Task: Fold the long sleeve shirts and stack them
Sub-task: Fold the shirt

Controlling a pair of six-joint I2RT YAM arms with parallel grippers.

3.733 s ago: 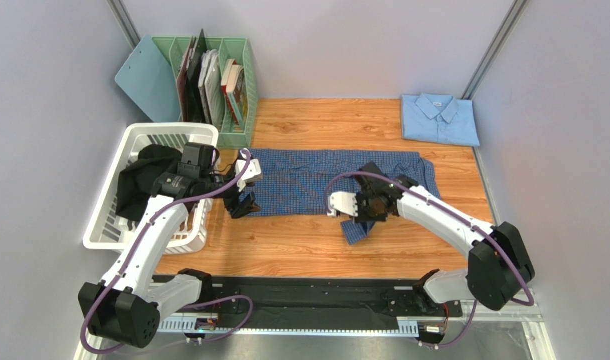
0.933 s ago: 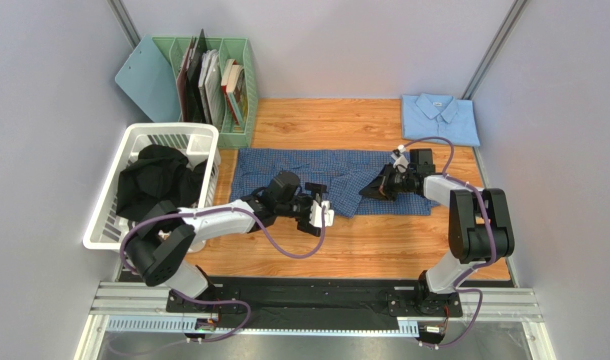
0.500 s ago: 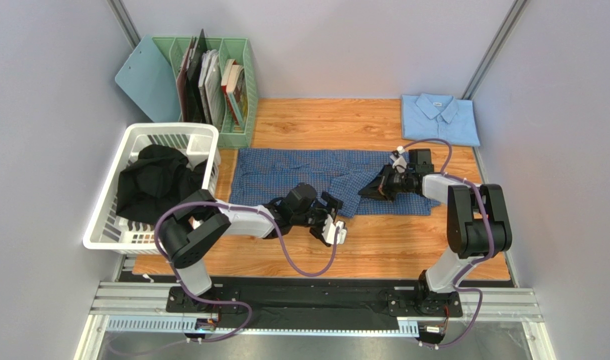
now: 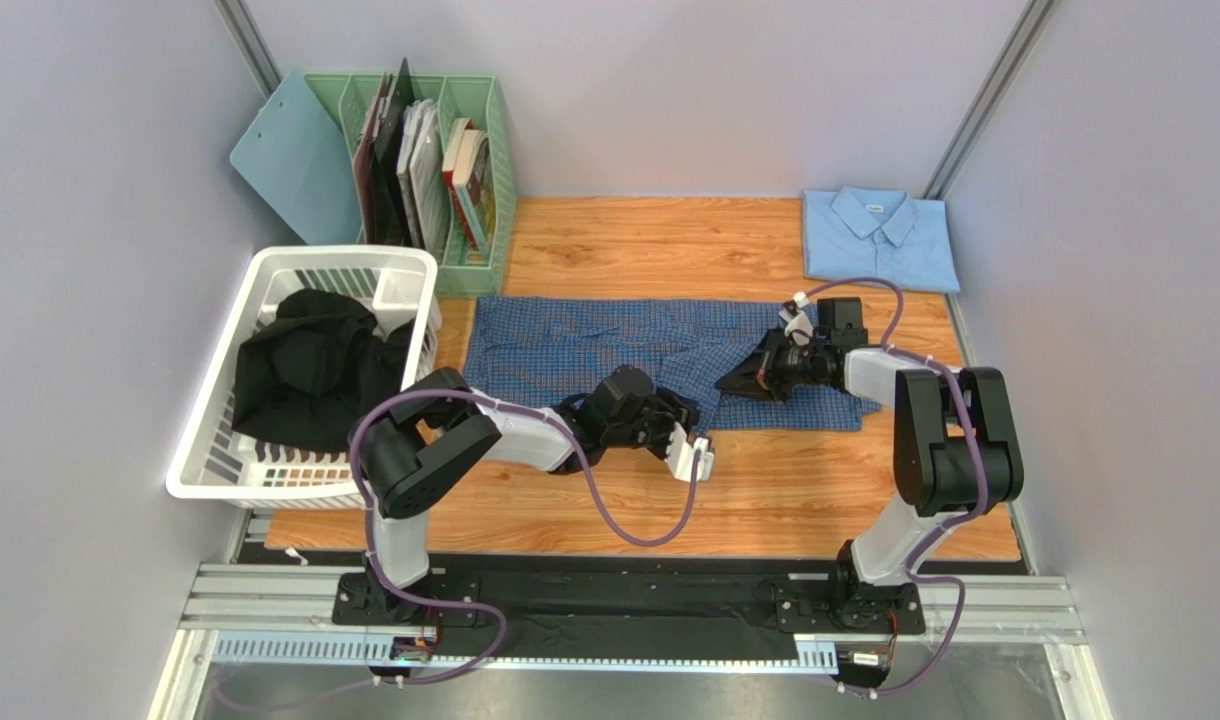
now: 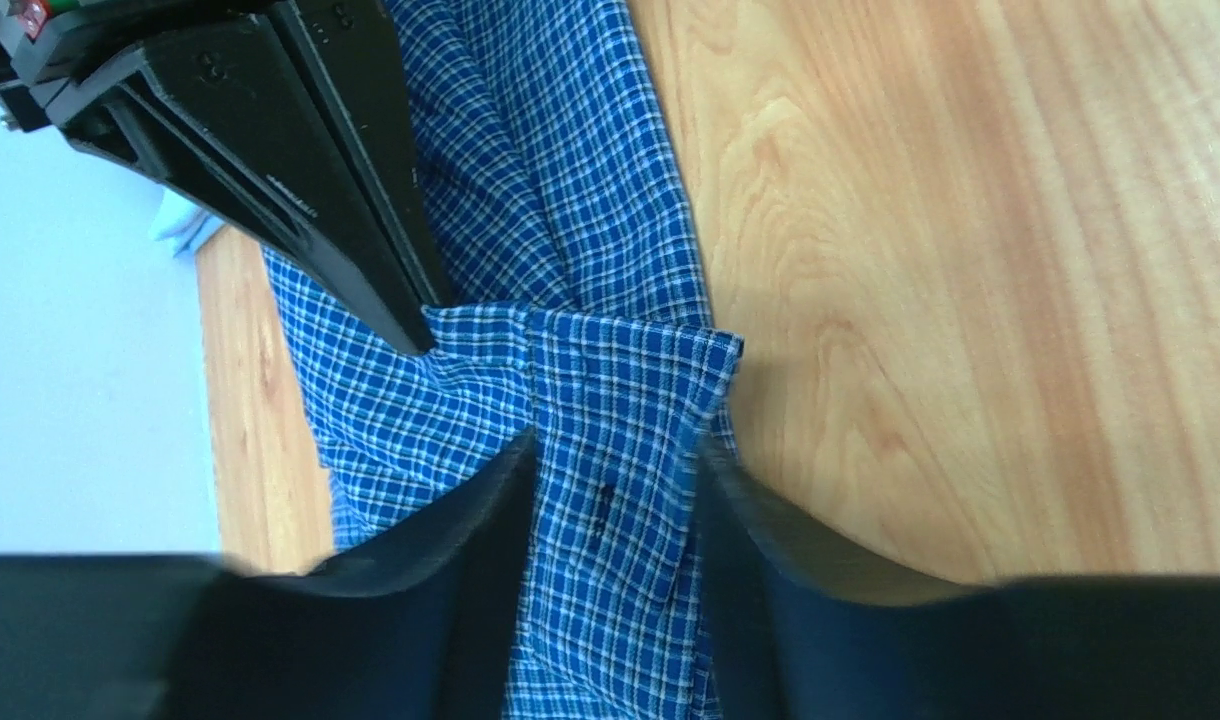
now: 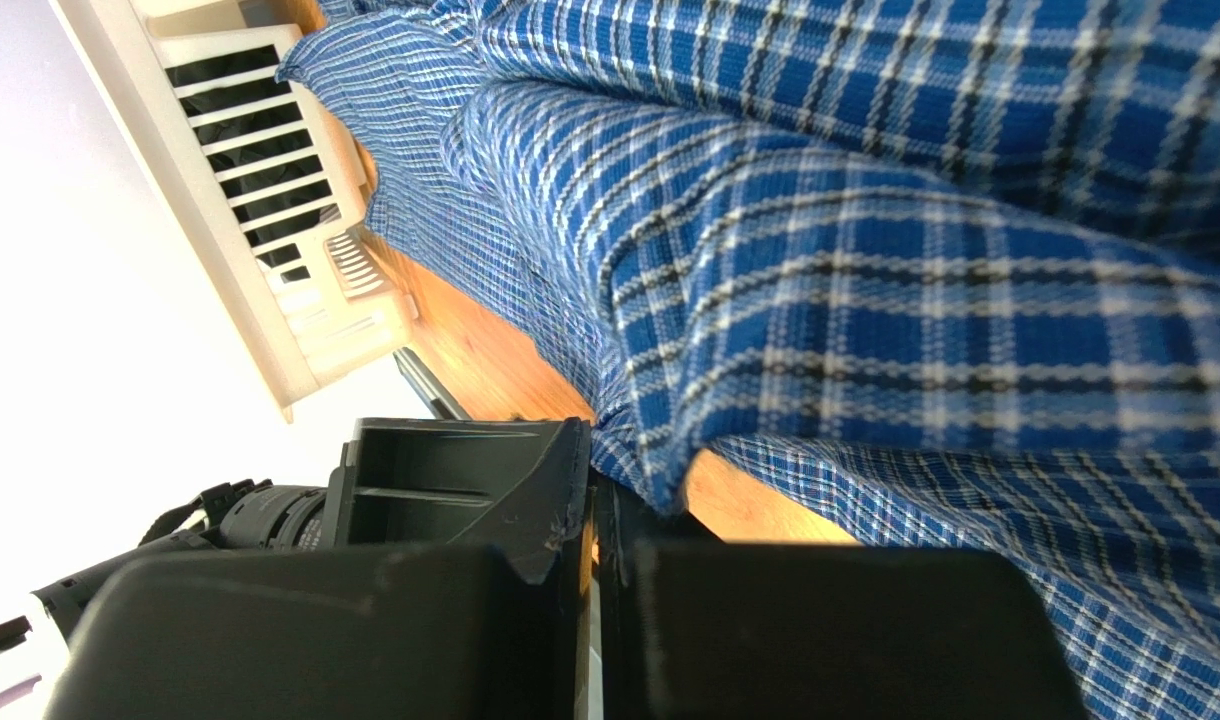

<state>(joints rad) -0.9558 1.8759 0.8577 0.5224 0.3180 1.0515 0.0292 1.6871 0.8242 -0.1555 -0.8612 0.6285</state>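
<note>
The mid-blue checked shirt (image 4: 601, 342) lies spread across the middle of the wooden table. The pale sky-blue shirt (image 4: 879, 237) lies folded at the back right corner. My left gripper (image 4: 688, 425) is low at the checked shirt's front edge. In the left wrist view it (image 5: 613, 477) is open, with the buttoned cuff (image 5: 631, 450) between its fingers. My right gripper (image 4: 733, 384) is shut on a raised fold of the checked shirt (image 6: 872, 300) on its right part. Its black fingers (image 5: 293, 150) show just beyond the cuff.
A white laundry basket (image 4: 338, 258) holding dark clothes stands at the left. It also shows in the right wrist view (image 6: 256, 180). A green file rack (image 4: 474, 180) with books and a blue clipboard (image 4: 286, 150) stand at the back left. Bare wood lies in front of the shirt.
My left arm has swung from the basket side rightward along the shirt's front edge to the cuff. My right gripper moved back onto the shirt's right part, then held still over the last second.
</note>
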